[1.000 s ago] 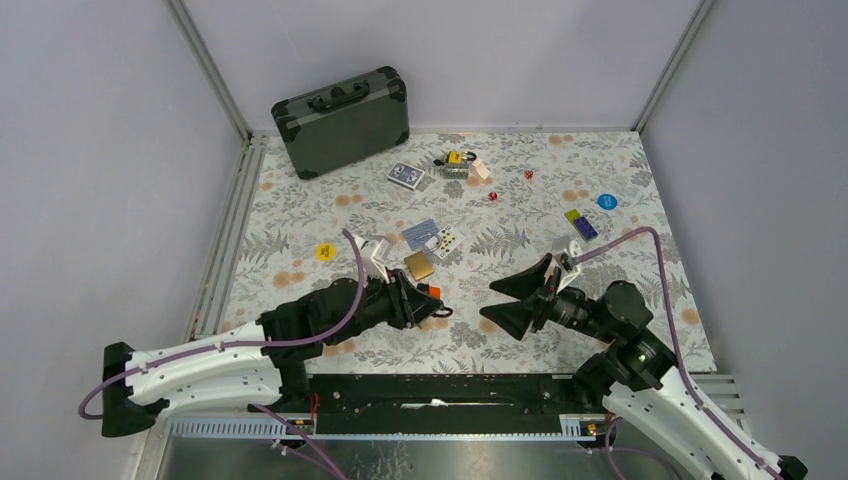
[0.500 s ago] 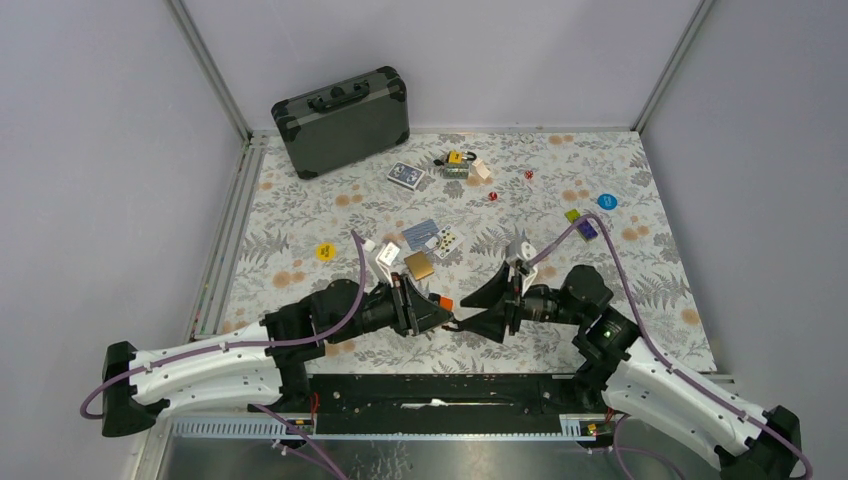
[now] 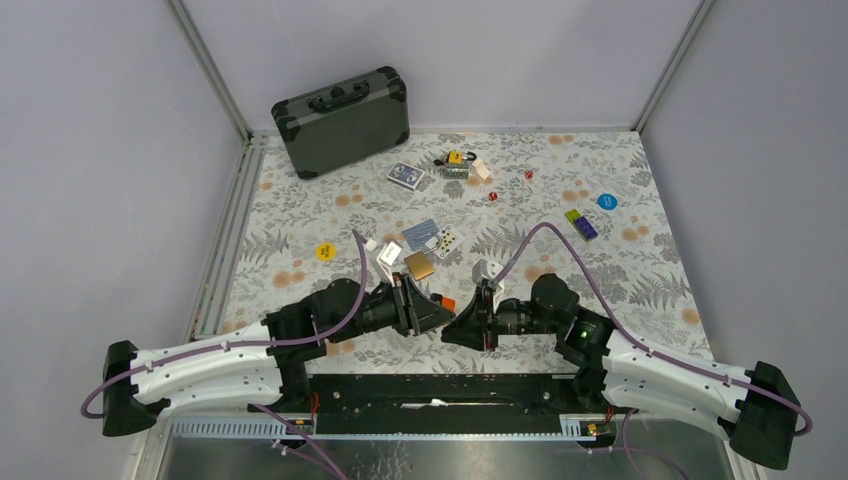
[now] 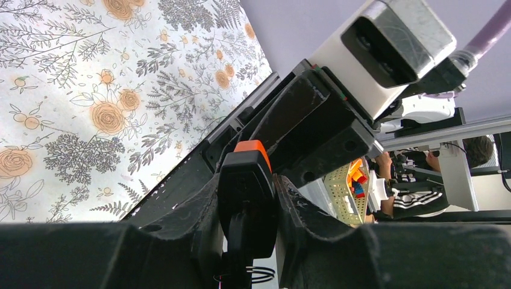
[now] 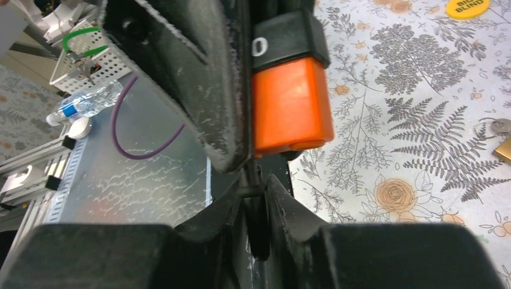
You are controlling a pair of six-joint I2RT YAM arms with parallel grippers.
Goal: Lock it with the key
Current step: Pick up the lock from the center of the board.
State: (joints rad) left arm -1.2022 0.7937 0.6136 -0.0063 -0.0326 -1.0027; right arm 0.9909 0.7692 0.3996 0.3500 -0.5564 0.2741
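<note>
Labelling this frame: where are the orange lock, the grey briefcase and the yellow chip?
orange lock (image 5: 291, 105), right wrist view, orange end.
grey briefcase (image 3: 345, 125), top external view, lid.
yellow chip (image 3: 325, 252), top external view, centre.

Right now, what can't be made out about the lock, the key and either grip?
Keyhole of the orange-black lock: hidden in every view by the left fingers and the lock's own body.
Dark sliver pinched by the right fingers, right wrist view: key or shackle, too little shows to tell.
Brass object, right wrist view: cut off by the right edge.
</note>
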